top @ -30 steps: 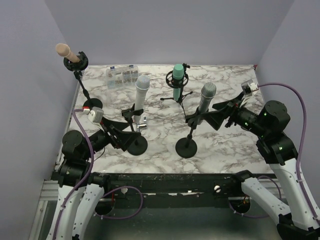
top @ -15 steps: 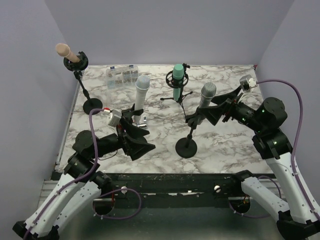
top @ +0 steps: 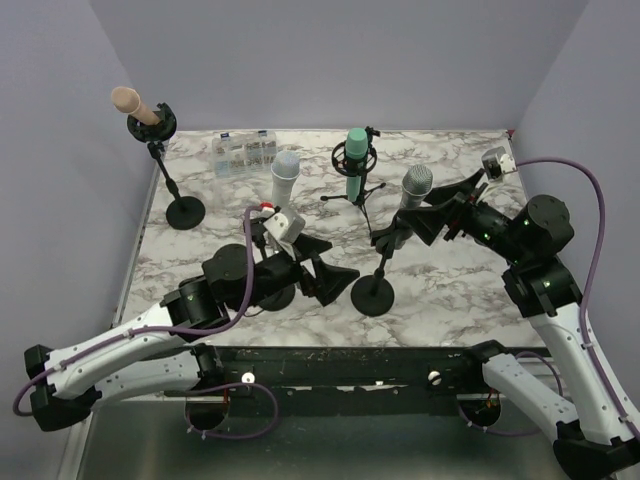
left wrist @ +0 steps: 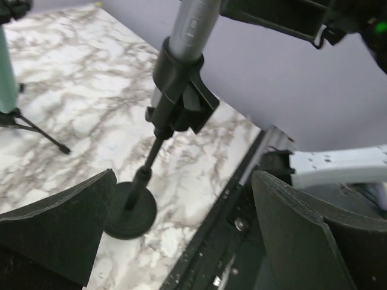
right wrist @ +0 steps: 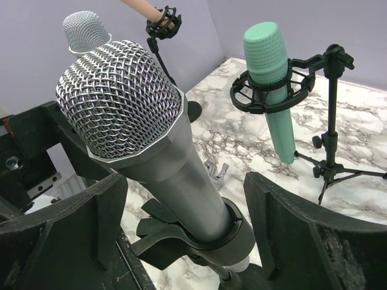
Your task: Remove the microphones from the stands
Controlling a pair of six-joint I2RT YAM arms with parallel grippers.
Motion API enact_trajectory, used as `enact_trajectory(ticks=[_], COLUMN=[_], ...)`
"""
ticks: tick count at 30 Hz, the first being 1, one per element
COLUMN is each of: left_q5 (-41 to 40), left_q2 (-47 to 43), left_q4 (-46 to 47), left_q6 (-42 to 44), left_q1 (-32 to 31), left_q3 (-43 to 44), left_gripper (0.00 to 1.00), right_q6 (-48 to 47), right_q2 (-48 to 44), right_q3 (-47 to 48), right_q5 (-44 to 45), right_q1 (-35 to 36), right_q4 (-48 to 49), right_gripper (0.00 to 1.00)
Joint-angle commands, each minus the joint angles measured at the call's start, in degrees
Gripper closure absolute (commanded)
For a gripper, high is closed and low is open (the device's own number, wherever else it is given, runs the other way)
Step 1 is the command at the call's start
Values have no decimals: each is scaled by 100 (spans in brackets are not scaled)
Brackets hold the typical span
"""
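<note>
Grey mic (top: 413,196) sits in the clip (right wrist: 199,238) of a round-base stand (top: 374,296) near the bench's (top: 470,290) front edge, right of centre. The mic leans back, mesh head up, body gripped low by the clip ring.

Right gripper (top: 412,229) straddles the mic body just above the clip. In the right wrist view both fingers (right wrist: 57,241) flank the barrel with gaps showing either side, so the jaws are wide and hold nothing yet.

Left gripper (top: 335,280) is well above the bench, just left of the stand's base. In its wrist view the jaws stand fully wide and empty, with the stand's rod and base (left wrist: 130,212) between and beyond them.

Handling, as judged: the mic looks like a rigid metal barrel, moderately heavy, smooth and tapered, so it could slip under a light pinch. The mesh head (right wrist: 118,96) can dent; best kept out of the grip. Best hold is mid-barrel, just above the clip. The clip looks like a friction fit, and the stand is slim with a small base, so a pull along the mic's axis may drag or tip it. Left gripper seems placed to brace the stand.

Other mics: green and beige farther back, white near the bench's front, left of centre. The white one's stand is right beside the left arm.
</note>
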Motion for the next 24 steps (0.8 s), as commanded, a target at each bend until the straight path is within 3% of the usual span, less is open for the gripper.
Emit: enact_trajectory(ticks=[1,6,13,24], left_q5=[-2400,-3006,-3325,-3362], left_q2=[475,963,1716,2382], left_q4=[39,856,1199,963], left_q6=[872,1514,1496,1320], left_q1=[-740,-1147,-1323,-1332], left_q3=[389,495,933,1542], left_gripper=[1,1,1,1], right_q6=[93,-47,-421,-484], right_q2=[-79,-81,185,313], right_q3=[-85,-34,187,188], right_q5=[149,-77,32,-181], right_q1=[-23,-22,-22,-22], right_q4=[206,146,-157,12], right_gripper=[16,17,19,49])
